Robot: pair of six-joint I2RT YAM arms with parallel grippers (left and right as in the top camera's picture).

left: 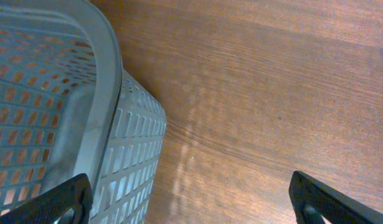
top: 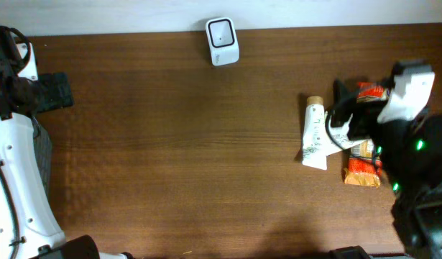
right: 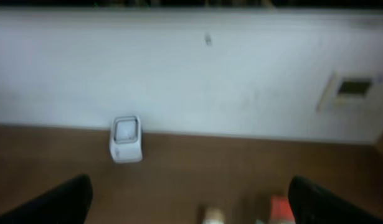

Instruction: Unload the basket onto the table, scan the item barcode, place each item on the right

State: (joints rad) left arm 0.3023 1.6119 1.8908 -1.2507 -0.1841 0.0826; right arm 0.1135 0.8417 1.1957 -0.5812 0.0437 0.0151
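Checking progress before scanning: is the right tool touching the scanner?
Apart. The overhead view shows a wide stretch of table between the right tool and the scanner.

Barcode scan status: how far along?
Done: nothing visible. The tube and orange packet lie on the table, far from the scanner. In hand: nothing; right gripper and left gripper are open and empty. Remaining: pick an item, show its barcode to the scanner.
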